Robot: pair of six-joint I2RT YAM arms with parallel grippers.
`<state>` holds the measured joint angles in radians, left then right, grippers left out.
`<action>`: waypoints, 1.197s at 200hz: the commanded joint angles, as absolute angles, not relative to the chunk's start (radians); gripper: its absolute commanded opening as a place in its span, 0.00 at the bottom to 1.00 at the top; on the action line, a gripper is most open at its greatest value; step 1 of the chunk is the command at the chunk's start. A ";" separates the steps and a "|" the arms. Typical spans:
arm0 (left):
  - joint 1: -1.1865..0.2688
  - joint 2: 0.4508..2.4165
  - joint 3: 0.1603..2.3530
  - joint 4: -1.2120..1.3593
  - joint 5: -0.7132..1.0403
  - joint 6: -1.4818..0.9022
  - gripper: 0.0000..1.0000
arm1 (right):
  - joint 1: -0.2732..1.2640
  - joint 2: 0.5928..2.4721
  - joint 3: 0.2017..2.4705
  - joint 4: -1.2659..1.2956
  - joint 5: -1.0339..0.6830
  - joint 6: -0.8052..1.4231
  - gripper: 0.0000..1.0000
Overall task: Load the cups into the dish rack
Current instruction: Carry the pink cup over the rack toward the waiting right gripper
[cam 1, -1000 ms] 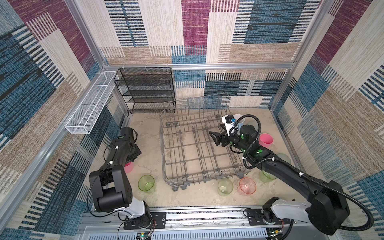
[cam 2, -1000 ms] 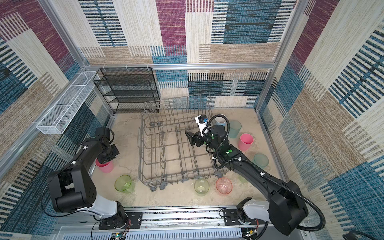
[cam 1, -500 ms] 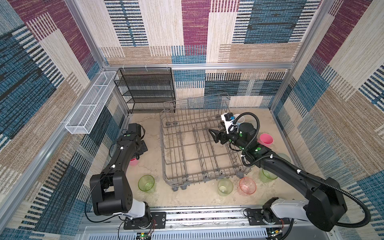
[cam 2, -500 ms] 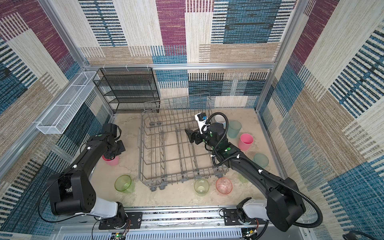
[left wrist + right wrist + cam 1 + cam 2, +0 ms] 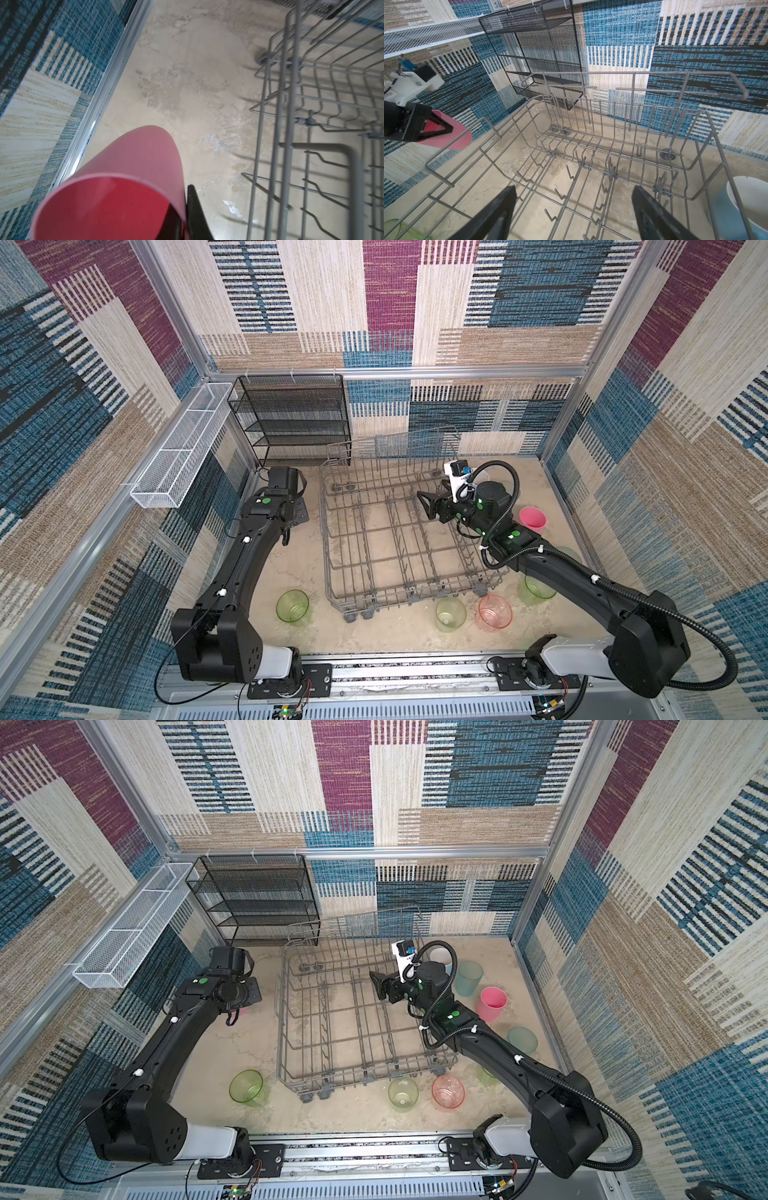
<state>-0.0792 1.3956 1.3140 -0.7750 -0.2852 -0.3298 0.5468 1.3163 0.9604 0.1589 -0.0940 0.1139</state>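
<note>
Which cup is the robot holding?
The pink cup clamped in the left gripper, left of the rack. The other pink cup and the rest sit free on the table.

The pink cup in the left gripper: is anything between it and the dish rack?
Nothing loose: from the pink cup, bare floor, then the dish rack's wire side wall. The open right gripper hangs over the rack's other side.

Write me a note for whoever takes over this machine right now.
Left claw: shut on a pink cup, held up beside the dish rack's left side.
Right claw: open, empty, above the rack.
Done: nothing loaded yet.
Left: the held cup, plus eight on the table: green cup front-left, two in front, five on the right, mug included.
</note>
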 commanded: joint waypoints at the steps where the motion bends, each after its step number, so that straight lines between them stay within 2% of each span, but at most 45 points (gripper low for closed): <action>1: -0.104 1.370 1.363 -0.778 -0.293 -0.289 0.03 | 0.547 1.317 0.974 0.186 -0.066 0.159 0.89; 65: -0.191 1.309 1.515 -0.735 -0.166 -0.292 0.01 | 0.546 1.324 1.002 0.156 -0.022 0.272 0.90; 99: -0.215 1.293 1.534 -0.650 -0.036 -0.325 0.01 | 0.546 1.331 1.032 0.143 -0.009 0.313 0.91; 180: -0.227 1.294 1.384 -0.280 0.339 -0.481 0.01 | 0.546 1.455 1.175 0.108 -0.106 0.488 0.91; 239: -0.225 1.336 1.257 0.014 0.532 -0.632 0.02 | 0.539 1.560 1.282 0.099 -0.173 0.680 0.92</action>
